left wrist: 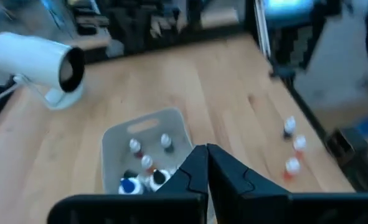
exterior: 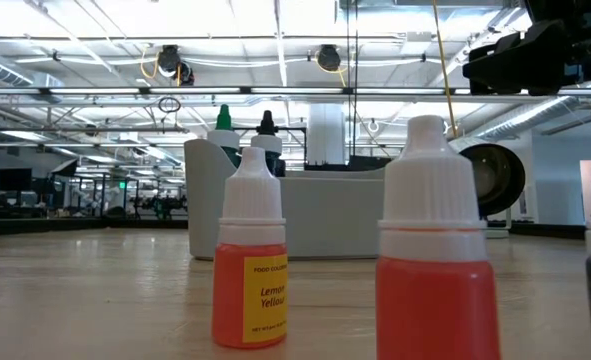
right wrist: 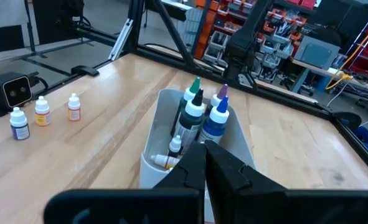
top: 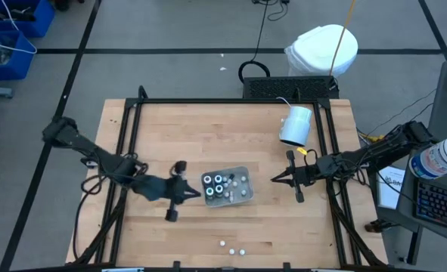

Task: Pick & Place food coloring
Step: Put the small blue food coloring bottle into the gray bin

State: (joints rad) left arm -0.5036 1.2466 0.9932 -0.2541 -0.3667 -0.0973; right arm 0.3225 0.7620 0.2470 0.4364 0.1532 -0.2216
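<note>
Food coloring dropper bottle [exterior: 250,262], orange with white cap, reads "Lemon Yellow"; left fingers [left wrist: 207,163] and right fingers [right wrist: 203,160] pinched closed, empty

Surface: pale wooden top [top: 170,128], dark frame along its edges.
Bin: grey tub [top: 245,181] near the middle, bottles standing inside.
Loose bottles: three small droppers [top: 232,248] in a row near the front edge (one labelled Lemon Yellow).
Lamp-like item: white cylinder [top: 296,125] lying toward the back right.
</note>
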